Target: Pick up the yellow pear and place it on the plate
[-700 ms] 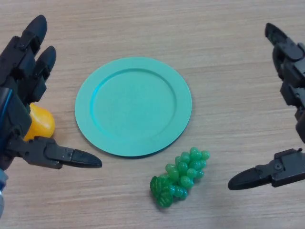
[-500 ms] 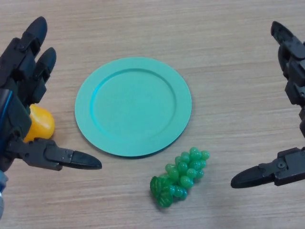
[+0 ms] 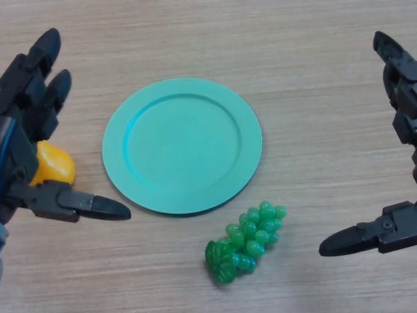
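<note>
The yellow pear [image 3: 53,164] lies on the table at the far left, partly hidden behind my left hand [image 3: 19,143]. That hand is open, fingers spread upward and thumb pointing right below the pear, not gripping it. The teal plate [image 3: 182,145] sits in the middle of the table with nothing on it, just right of the pear. My right hand [image 3: 401,130] is open at the far right edge, well away from the pear.
A bunch of green plastic grapes [image 3: 246,241] lies just below the plate's lower right rim, between the two thumbs. The surface is a light wooden table [image 3: 313,59].
My left hand has shifted slightly left, its thumb drawing back from the plate. The right hand has edged a little to the right. Pear, plate and grapes stay put.
</note>
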Robot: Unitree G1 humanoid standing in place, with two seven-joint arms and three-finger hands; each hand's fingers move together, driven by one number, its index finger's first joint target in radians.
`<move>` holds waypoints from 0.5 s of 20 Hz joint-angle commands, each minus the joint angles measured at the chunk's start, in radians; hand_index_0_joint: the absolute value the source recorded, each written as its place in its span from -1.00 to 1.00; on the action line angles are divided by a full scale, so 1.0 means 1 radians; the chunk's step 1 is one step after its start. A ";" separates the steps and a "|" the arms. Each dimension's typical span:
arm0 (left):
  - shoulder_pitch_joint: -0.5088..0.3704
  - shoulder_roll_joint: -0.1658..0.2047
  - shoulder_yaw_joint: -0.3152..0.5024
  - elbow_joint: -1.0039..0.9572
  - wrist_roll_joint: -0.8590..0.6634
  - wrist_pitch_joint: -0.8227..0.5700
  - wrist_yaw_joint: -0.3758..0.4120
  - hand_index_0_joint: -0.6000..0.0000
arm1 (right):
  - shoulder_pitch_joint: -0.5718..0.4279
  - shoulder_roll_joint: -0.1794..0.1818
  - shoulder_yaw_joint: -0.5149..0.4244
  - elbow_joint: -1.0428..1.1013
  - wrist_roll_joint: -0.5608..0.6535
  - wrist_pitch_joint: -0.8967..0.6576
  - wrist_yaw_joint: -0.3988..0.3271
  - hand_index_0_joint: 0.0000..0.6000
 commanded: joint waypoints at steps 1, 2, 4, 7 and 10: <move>-0.072 0.073 0.112 0.027 0.041 -0.248 0.066 1.00 | -0.028 -0.021 -0.053 -0.046 0.031 -0.144 -0.009 -1.00; -0.090 0.089 0.117 0.078 0.062 -0.292 0.080 1.00 | -0.026 -0.019 -0.053 -0.043 0.031 -0.150 -0.014 -1.00; -0.128 0.123 0.133 0.176 0.069 -0.359 0.119 1.00 | -0.022 -0.019 -0.053 -0.044 0.028 -0.157 -0.021 -1.00; -0.180 0.175 0.140 0.319 0.082 -0.450 0.173 1.00 | -0.026 -0.021 -0.061 -0.052 0.033 -0.151 -0.027 -1.00; -0.223 0.207 0.133 0.467 0.099 -0.521 0.225 1.00 | -0.018 -0.018 -0.059 -0.052 0.028 -0.160 -0.028 -1.00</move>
